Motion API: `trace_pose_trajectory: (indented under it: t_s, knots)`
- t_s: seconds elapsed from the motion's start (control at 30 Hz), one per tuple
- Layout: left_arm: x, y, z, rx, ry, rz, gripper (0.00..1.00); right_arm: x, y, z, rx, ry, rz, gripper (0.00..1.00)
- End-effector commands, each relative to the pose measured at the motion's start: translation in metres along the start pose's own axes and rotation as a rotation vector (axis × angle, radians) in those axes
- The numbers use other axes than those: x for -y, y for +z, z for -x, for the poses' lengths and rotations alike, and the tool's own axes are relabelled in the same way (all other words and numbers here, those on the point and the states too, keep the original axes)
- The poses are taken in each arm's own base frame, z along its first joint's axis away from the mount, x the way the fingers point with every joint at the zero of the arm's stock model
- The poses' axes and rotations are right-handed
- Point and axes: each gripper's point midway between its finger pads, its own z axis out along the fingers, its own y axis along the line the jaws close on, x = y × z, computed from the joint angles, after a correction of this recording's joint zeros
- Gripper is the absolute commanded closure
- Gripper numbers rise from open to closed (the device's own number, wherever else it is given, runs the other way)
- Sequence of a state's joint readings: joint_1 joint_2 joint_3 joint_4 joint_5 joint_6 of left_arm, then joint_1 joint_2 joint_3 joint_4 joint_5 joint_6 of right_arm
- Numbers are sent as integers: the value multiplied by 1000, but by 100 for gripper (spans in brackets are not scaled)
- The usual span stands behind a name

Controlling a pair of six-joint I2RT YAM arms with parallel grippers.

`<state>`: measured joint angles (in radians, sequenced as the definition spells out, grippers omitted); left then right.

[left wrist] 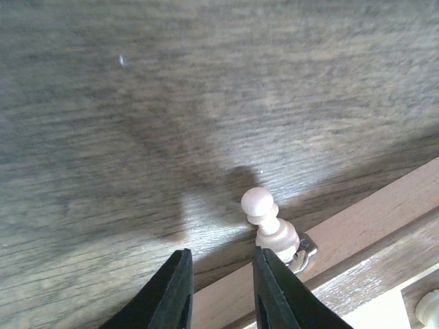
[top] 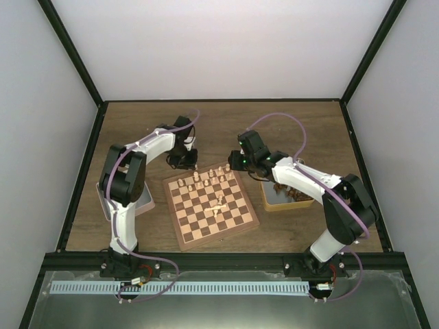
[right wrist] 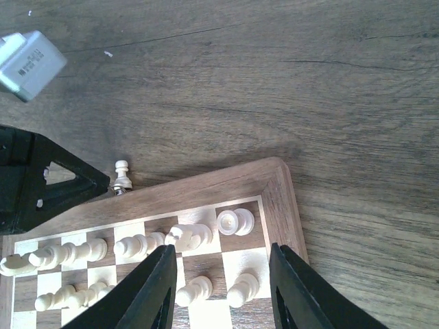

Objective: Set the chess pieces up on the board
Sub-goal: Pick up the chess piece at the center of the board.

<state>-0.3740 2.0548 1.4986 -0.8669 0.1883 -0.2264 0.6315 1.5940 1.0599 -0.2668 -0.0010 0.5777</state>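
Top view: the board [top: 206, 229] lies mid-table, with cream chess pieces [top: 206, 179] crowding its far rows.

Left wrist: the left gripper [left wrist: 221, 255] is narrowly parted and empty. A pawn [left wrist: 264, 216] stands on the table against the board's rim.

Right wrist: the right gripper [right wrist: 223, 250] hangs released, holding nothing, above the board's far right corner.

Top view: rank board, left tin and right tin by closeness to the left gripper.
1. Board, its far corner beside the left gripper.
2. Left tin, left of the board.
3. Right tin, beyond the board's right side.
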Motion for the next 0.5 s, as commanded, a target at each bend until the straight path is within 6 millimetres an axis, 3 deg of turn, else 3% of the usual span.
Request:
trace_pose_trajectory:
  t_s: [0.0,0.23,0.47]
  knots:
    - [6,-28,26,148,-52,4,71,-7,-1,14,23,7,21,61]
    - [10,-44,40,279,-198,-41,70,-10,3,12,-13,7,20,61]
    - [20,-20,22,206,-236,-61,71,-10,13,5,-76,29,8,62]
